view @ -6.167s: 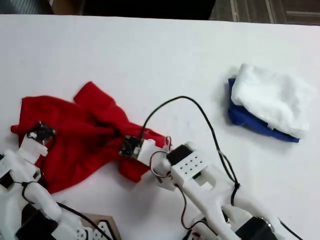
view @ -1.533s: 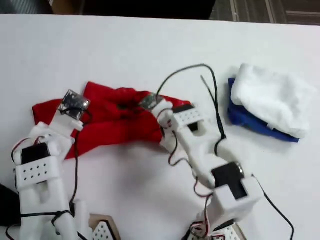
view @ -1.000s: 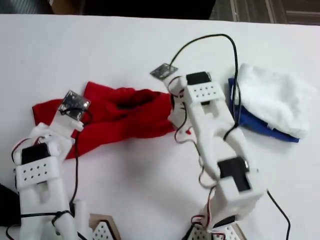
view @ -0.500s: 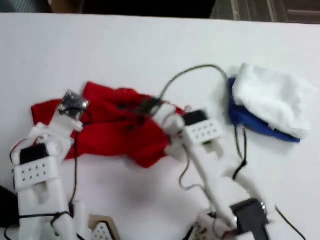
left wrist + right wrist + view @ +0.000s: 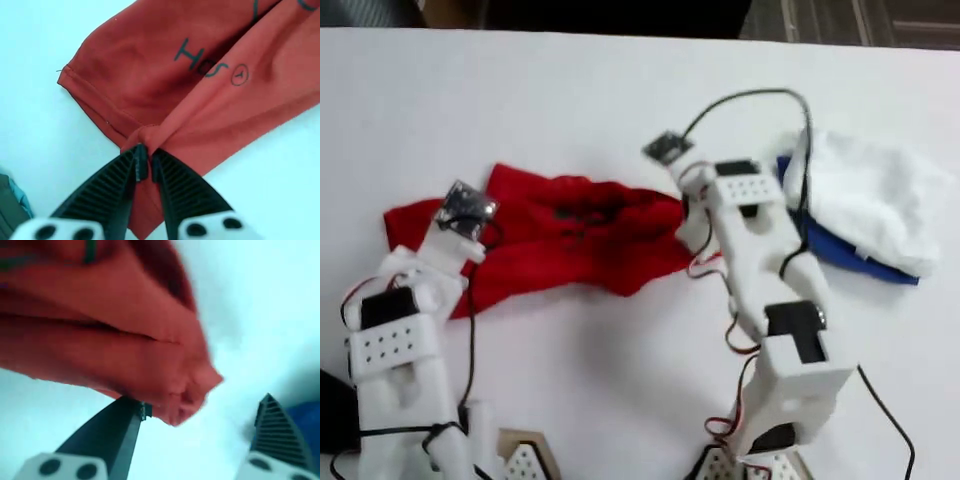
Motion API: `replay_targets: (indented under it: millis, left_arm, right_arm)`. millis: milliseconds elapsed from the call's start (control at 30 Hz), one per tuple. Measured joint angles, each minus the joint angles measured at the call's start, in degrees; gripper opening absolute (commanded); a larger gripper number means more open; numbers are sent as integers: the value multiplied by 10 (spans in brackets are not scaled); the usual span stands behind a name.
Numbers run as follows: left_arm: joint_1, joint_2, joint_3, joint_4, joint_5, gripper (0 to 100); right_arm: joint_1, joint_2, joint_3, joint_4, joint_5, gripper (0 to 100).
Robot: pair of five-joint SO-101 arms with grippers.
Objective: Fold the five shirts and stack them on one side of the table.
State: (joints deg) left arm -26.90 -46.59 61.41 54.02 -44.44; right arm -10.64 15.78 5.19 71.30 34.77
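A red shirt (image 5: pixel 570 240) with dark print lies stretched in a long band across the middle of the white table (image 5: pixel 570 90). My left gripper (image 5: pixel 455 235) is at its left end, and in the left wrist view this gripper (image 5: pixel 145 160) is shut on a pinched fold of the red shirt (image 5: pixel 210 100). My right gripper (image 5: pixel 682 215) hovers at the shirt's right end. In the right wrist view this gripper (image 5: pixel 200 412) is wide open, with the bunched end of the red shirt (image 5: pixel 100 340) lying by one finger, not clamped.
A folded white shirt (image 5: pixel 865 200) rests on a folded blue shirt (image 5: pixel 820 240) at the right side, close to my right arm. The blue shirt's edge (image 5: pixel 307 422) appears beside my right gripper. Bare table stretches along the far side and the front middle.
My right arm swung away from the front and to the right, drawing out the shirt's right end, which was bunched lower half a second ago. The left arm has kept still.
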Motion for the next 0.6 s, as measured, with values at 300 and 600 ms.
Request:
replay_targets:
  millis: [300,600]
  left_arm:
    - [0,0,2,-3,0,25]
    - [0,0,2,-11,0,25]
  right_arm:
    - [11,-28,-53,148,-18,340]
    - [14,-43,-23,105,-23,340]
